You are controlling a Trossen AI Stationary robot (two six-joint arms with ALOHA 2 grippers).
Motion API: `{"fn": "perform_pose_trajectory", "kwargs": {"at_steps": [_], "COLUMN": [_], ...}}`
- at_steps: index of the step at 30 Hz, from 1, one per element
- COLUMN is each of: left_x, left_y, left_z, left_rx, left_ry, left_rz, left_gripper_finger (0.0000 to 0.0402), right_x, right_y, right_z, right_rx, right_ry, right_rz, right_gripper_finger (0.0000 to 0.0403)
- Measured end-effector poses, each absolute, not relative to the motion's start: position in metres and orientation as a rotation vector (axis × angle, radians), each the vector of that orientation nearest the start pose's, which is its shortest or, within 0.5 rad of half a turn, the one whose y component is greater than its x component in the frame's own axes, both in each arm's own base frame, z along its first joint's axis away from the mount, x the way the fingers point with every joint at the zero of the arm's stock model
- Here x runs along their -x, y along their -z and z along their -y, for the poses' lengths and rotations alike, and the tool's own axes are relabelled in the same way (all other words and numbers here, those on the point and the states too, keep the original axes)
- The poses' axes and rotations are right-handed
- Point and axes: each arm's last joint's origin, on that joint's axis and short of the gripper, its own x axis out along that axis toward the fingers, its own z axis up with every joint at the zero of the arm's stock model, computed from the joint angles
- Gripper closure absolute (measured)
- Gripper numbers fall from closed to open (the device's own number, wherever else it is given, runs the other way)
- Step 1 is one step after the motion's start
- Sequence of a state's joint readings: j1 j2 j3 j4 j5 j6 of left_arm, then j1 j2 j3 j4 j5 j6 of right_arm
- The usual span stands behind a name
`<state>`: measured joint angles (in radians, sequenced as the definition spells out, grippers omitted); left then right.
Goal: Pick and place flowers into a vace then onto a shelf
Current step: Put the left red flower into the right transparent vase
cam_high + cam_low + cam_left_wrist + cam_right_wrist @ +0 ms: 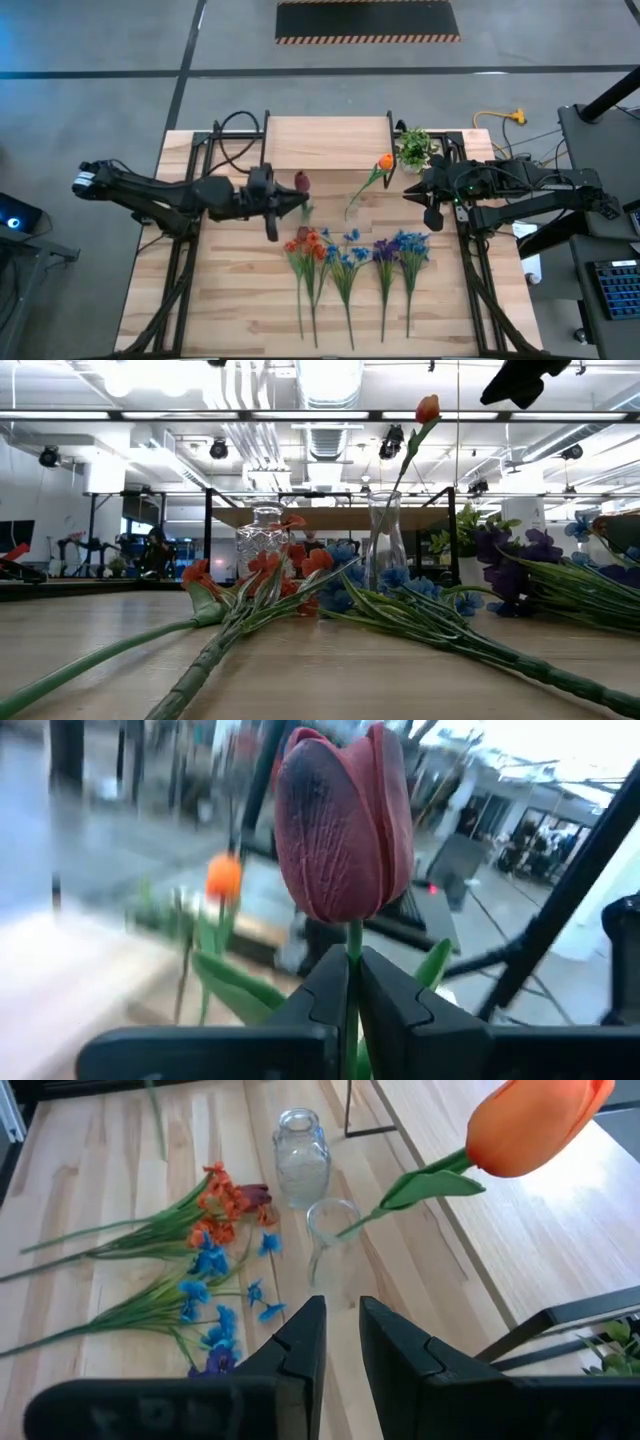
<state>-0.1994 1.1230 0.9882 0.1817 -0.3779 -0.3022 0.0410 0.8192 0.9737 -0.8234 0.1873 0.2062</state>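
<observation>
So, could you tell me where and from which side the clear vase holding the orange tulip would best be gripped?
Probably the narrow neck of the clear vase, coming in level from the side away from the tulip: its stem leans out over one rim, so a descent from above would likely snag it.

Flowers [350, 262] lie before vase [352, 212]; shelf [327, 140] behind.

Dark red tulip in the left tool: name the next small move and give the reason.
Probably carry the dark red tulip over a vase mouth and lower its stem in. The left tool is shut on its stem, lifted off the table, while the orange tulip already stands in the clear vase.
</observation>
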Motion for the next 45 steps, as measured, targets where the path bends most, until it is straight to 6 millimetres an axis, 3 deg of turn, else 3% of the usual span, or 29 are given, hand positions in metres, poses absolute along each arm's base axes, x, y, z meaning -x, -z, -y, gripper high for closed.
{"fn": "perform_pose_trajectory", "kwargs": {"at_steps": [8, 21, 32, 45], "left_x": [-0.274, -0.314, -0.344, -0.358], "left_y": [-0.376, -0.387, -0.38, -0.353], "left_z": [0.03, -0.001, -0.013, -0.019], "left_rx": [0.131, 0.054, 0.027, 0.011], "left_ry": [-0.224, -0.328, -0.269, -0.276], "left_rz": [0.249, 0.352, 0.329, 0.167], "left_gripper_finger": [0.0398, 0.0398, 0.0398, 0.0397], "right_x": [-0.149, -0.149, -0.149, -0.149], "right_y": [-0.334, -0.334, -0.334, -0.328], "right_z": [0.0, 0.0, 0.0, 0.0], "right_rx": [-0.117, -0.135, -0.136, -0.132], "right_ry": [0.234, 0.24, 0.239, 0.24], "right_rz": [-0.641, -0.636, -0.636, -0.657], "right_gripper_finger": [0.0346, 0.0346, 0.0346, 0.0346]}}
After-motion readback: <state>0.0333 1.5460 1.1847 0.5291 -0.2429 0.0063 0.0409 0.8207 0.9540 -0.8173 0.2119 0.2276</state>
